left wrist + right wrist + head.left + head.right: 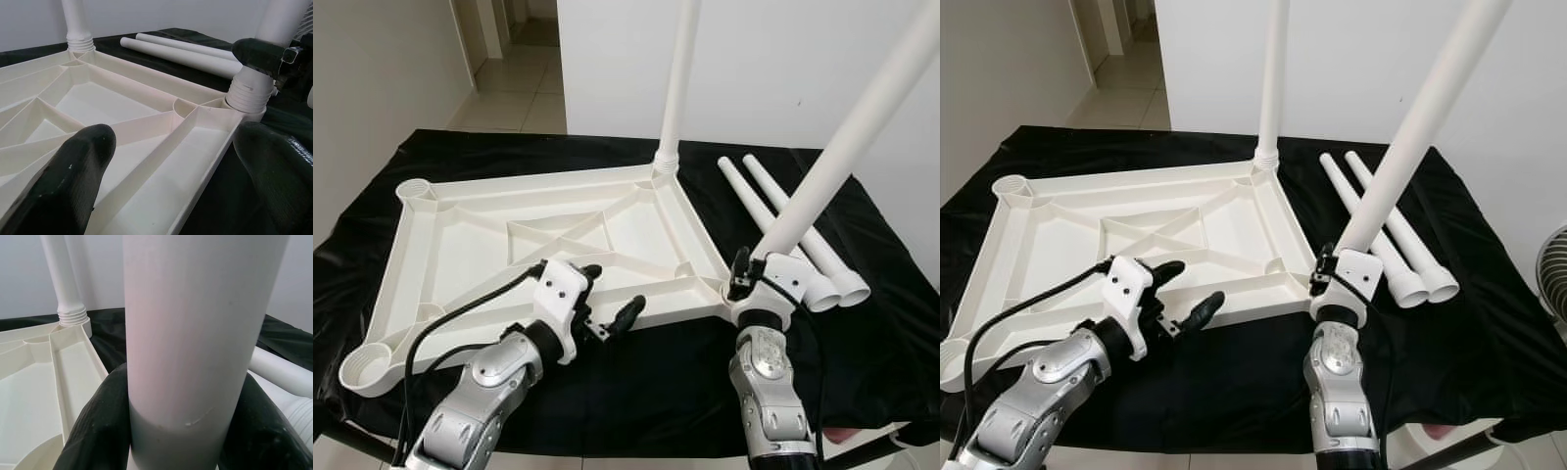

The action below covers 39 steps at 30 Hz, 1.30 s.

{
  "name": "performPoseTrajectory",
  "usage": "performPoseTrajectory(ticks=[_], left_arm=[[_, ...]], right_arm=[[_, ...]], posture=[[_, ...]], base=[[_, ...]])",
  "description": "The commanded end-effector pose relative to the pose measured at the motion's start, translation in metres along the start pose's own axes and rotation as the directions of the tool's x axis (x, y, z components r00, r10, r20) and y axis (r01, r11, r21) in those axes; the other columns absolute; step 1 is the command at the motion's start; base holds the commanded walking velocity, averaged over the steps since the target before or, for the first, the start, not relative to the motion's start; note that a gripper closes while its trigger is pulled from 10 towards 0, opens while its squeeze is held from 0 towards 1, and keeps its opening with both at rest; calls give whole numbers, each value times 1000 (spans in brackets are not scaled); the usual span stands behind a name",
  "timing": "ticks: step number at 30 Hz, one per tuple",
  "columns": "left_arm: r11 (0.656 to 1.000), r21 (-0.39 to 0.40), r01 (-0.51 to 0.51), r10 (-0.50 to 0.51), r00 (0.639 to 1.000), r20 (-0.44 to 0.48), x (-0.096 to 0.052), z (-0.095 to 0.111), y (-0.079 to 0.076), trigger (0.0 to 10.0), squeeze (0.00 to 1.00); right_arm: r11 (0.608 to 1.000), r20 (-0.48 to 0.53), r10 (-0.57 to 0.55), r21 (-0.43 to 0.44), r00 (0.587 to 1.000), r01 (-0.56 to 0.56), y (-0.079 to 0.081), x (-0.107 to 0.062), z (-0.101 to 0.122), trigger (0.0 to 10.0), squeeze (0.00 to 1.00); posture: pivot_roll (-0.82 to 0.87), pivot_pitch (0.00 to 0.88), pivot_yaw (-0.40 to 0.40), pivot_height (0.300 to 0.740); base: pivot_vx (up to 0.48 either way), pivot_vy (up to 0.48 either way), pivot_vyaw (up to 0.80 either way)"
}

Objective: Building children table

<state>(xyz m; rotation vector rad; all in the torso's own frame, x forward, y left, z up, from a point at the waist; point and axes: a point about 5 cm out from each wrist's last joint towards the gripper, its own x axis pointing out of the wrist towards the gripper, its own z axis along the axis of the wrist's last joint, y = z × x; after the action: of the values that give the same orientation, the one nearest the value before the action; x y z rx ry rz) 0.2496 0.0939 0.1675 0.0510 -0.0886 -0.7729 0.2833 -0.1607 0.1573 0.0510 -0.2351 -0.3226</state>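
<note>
The white table top [538, 245] is flipped upside down on the black-covered desk [636, 382], right gripper [756, 279] fingers clamped around a leaning white leg [842, 157] at its near corner socket, left gripper [607, 302] fingers spread wide over the near rim, holding nothing.

Table top [558, 230]: white moulded plastic, smooth, slight sheen, ribbed underside shown. Upright leg [680, 73] and tilted leg [862, 127]: same white plastic, smooth tube, faintly glossy; threaded ridges seen at base. Two loose legs [783, 220]: matching white plastic. Cloth [656, 382]: black fabric, matt, creased. Right gripper [171, 431] fingers [105, 426]: black, rubbery-looking, matt. Left gripper [607, 302] fingers [68, 181]: same matt black, finely speckled. Arm casing [769, 392]: silver metal, brushed sheen. Floor [524, 93]: pale glossy tiles.
</note>
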Motion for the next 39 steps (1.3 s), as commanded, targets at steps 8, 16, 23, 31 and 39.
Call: performPoseTrajectory(ticks=[8,16,23,31,39], left_arm=[[999,-6,52,-52,999,-11,0,-1,-5,10000,0],[999,-8,54,-54,998,-13,0,-2,-5,10000,0],[998,-10,60,-60,998,-14,1,-2,-6,10000,0],[994,-3,107,-107,994,34,20,7,-14,10000,0],[951,13,310,-309,942,131,58,35,-42,10000,0]], right_arm=[[1000,68,16,-14,998,-15,-1,4,19,10000,0],[998,155,36,39,987,-42,3,8,45,10000,0],[995,164,92,20,982,-96,7,7,47,10000,0],[945,19,326,-43,945,-325,6,21,32,10000,0],[800,-108,582,-99,806,-592,10,20,23,10000,0]], posture=[[-14,80,23,740],[-13,81,23,740],[-14,79,24,740],[-11,73,26,740],[-7,68,16,740]], base=[[0,0,0],[0,0,0],[0,0,0],[0,0,0],[0,0,0]])
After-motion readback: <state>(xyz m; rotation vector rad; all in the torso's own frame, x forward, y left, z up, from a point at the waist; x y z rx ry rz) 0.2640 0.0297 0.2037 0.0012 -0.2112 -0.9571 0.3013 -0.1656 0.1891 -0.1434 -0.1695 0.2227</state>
